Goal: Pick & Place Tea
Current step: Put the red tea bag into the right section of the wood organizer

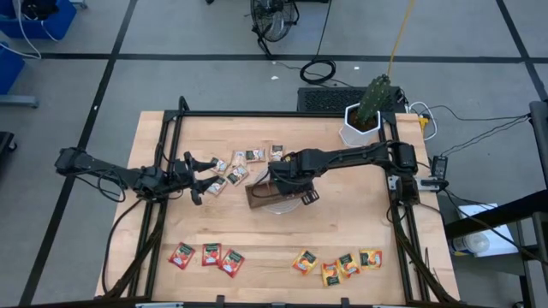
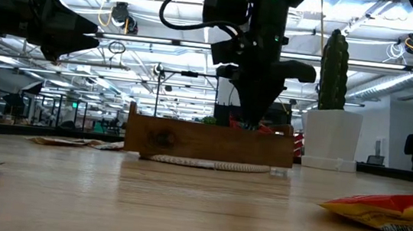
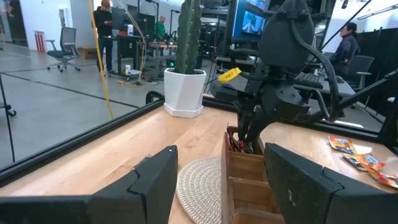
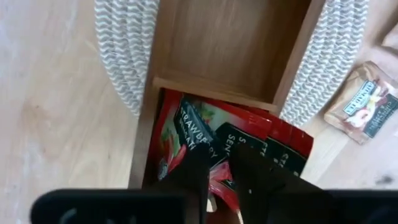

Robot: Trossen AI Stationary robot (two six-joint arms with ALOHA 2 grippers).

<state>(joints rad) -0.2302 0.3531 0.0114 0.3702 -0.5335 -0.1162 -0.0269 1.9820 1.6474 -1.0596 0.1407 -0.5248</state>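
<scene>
Right wrist view is showing red square tea sachets [image 4: 205,134] standing in the end compartment of the brown three-compartment wooden tray [image 4: 233,46], which is sitting on a round woven mat [image 4: 127,43]. The right gripper [image 4: 217,168] is reaching down into that compartment, its fingers nearly closed among the red sachets; whether they are pinching one, I cannot tell. The left gripper [image 1: 195,178] is hovering open near the beige sachets [image 1: 235,167].

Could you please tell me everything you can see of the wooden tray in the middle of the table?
The wooden tray is a brown, open-topped box split by thin dividers into compartments. It rests level on a round woven mat at mid-table. Its end compartment holds red sachets; the next one looks empty. The right gripper reaches down into the filled compartment.
</scene>
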